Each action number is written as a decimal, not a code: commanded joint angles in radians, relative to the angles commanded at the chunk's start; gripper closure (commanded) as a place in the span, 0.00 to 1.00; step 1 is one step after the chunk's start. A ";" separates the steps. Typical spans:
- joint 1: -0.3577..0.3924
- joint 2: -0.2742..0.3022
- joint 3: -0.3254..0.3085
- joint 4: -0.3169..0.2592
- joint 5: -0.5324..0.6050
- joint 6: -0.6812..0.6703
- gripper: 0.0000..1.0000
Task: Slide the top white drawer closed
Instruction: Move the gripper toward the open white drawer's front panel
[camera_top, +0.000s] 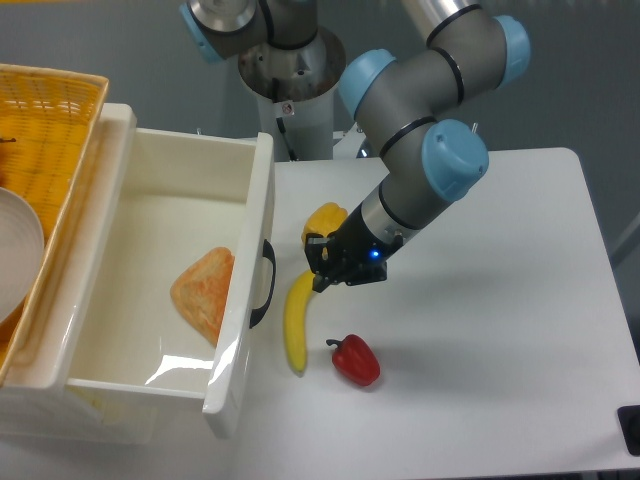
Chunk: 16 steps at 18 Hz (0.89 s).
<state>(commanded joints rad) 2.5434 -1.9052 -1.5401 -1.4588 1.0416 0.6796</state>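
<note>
The top white drawer stands pulled far out of the cabinet toward the right. Its front panel carries a black curved handle. An orange piece of bread lies inside the drawer. My gripper hangs well above the table to the right of the handle, above the top end of a banana. Its fingers look close together with nothing between them, though the wrist hides much of them.
A yellow bell pepper lies partly behind the gripper. A red bell pepper sits near the banana's lower end. A woven yellow basket holding a white bowl sits on the cabinet at the left.
</note>
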 joint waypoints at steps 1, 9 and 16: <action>-0.002 0.000 -0.002 0.000 0.000 0.000 0.98; -0.012 0.000 -0.003 -0.002 -0.023 0.000 0.98; -0.020 0.000 -0.006 -0.009 -0.026 0.000 0.98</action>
<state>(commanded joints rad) 2.5234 -1.9052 -1.5463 -1.4680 1.0155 0.6796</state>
